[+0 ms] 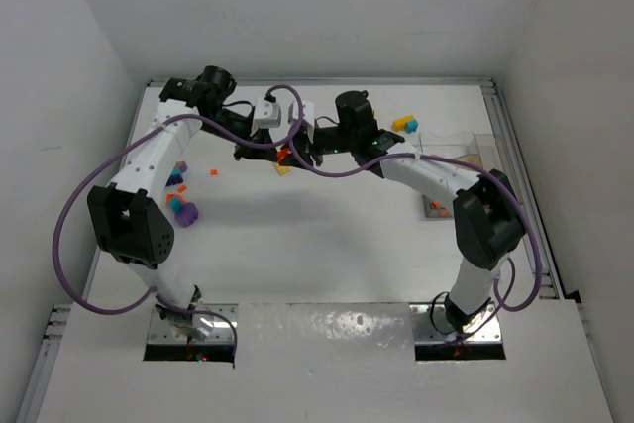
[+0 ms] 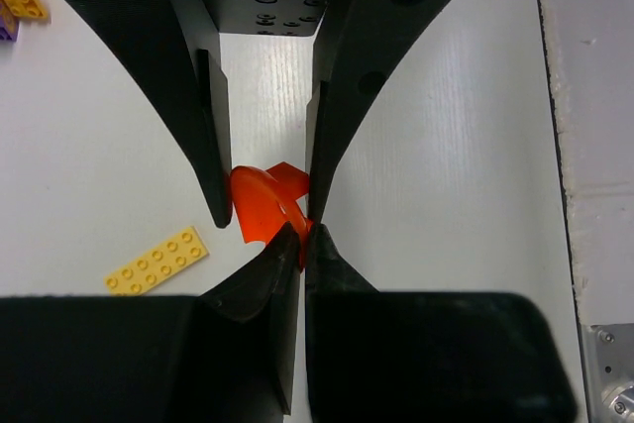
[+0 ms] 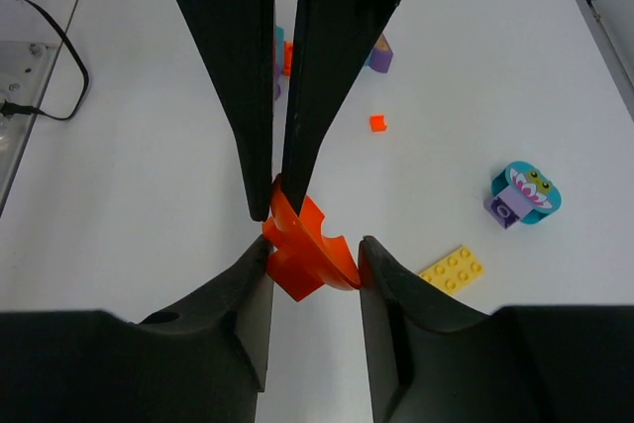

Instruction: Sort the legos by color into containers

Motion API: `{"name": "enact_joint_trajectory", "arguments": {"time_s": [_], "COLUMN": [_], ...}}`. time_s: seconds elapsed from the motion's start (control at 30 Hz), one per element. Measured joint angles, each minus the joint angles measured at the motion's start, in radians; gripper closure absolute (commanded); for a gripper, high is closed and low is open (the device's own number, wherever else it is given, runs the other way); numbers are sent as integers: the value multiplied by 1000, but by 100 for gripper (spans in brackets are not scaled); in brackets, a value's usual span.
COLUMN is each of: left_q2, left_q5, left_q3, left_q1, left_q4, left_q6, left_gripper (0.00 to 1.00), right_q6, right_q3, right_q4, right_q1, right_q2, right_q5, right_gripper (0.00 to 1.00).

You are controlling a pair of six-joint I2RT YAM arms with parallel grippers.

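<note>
A curved orange lego piece [image 1: 285, 155] is held above the table between both grippers. My left gripper [image 2: 302, 235] is shut on one thin edge of the orange piece [image 2: 260, 207]. My right gripper [image 3: 312, 245] has both fingers pressed against the sides of the same piece [image 3: 307, 245]. The two grippers meet tip to tip at the far middle of the table, left gripper [image 1: 278, 149] and right gripper [image 1: 297, 153]. The clear compartment box [image 1: 464, 149] stands at the far right, away from both grippers.
A yellow flat plate [image 2: 158, 260] lies on the table just beside the grippers, also in the right wrist view [image 3: 453, 269]. A teal and purple clump [image 3: 523, 193] and a tiny orange brick [image 3: 377, 123] lie nearby. More bricks lie at the left [image 1: 181, 210] and far right [image 1: 404, 124].
</note>
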Motion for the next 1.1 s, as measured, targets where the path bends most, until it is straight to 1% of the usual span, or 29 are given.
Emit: {"name": "enact_joint_trajectory", "arguments": {"time_s": [0.03, 0.1, 0.13, 0.17, 0.2, 0.23, 0.27, 0.3, 0.33, 0.37, 0.53, 0.63, 0.7, 0.77, 0.83, 0.87, 0.93, 1.0, 1.1], "left_q2": [0, 0, 0, 0, 0, 0, 0, 0, 0, 0, 0, -2, -15, -40, -66, -74, -77, -71, -44], "left_q5": [0, -1, -1, -2, -3, -5, -8, -15, -22, -31, -87, -166, -251, -358, -521, -615, -785, -938, -1078], "left_q3": [0, 0, 0, 0, -1, -2, -4, -8, -11, -15, -19, -22, -41, -75, -112, -128, -154, -192, -241], "left_q1": [0, 0, 0, 0, 0, 0, -1, -2, -3, -4, -5, 1, 8, 16, 24, 28, 32, 35, 41], "left_q4": [0, 2, 3, 6, 10, 18, 32, 55, 74, 91, 192, 304, 398, 474, 530, 546, 559, 557, 543], "left_q6": [-1, -4, -9, -15, -24, -43, -62, -84, -113, -139, -312, -493, -630, -760, -885, -943, -1043, -1133, -1246], "left_gripper": [100, 100, 100, 100, 98, 86, 52, 30, 4, 0, 0, 0, 0, 0, 0, 0, 0, 0, 0], "right_q6": [1, 0, 0, -1, -2, -3, -3, -3, -3, -3, 7, 64, 134, 243, 339, 383, 448, 506, 594], "right_q3": [0, 0, 0, 0, 0, 0, 0, 0, 0, 0, -37, -104, -147, -189, -223, -237, -257, -278, -303], "right_q4": [0, -1, -2, -3, -3, -4, -5, -4, -3, 0, 3, -10, -37, -82, -158, -213, -308, -416, -556], "right_q1": [0, 0, 0, 0, 0, 0, 0, 0, 0, 0, -3, -17, -51, -126, -224, -278, -354, -406, -486], "right_q2": [0, 0, 0, 0, 0, 0, 0, 0, 0, 0, -27, -80, -123, -177, -237, -270, -329, -387, -434], "right_q5": [0, 0, 0, 0, 0, 1, 3, 5, 9, 14, 84, 175, 262, 361, 492, 582, 757, 896, 1014], "right_gripper": [87, 97, 100, 100, 100, 100, 100, 100, 100, 100, 100, 100, 100, 100, 100, 100, 100, 100, 100]}}
